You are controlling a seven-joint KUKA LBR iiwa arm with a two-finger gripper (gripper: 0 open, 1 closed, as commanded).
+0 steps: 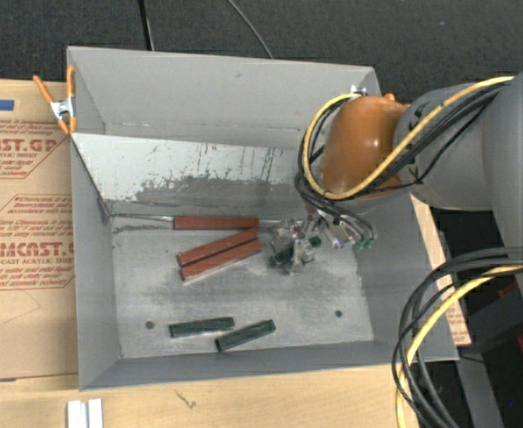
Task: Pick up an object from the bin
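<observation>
Grey metal bin (92, 266), end effector (293, 250) low over its floor, beside right end of slanted red-brown bar (219, 253), grip state impossible to tell, second red-brown bar (215, 224) behind, dark sticks (201, 328) near front wall.

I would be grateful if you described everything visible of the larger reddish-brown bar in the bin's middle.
The reddish-brown bar is long, straight and square-edged, with a paler side face, perhaps wood. It lies flat on the bin floor, slanting, its right end further back, near the gripper and a slimmer red stick; contact cannot be told.
</observation>
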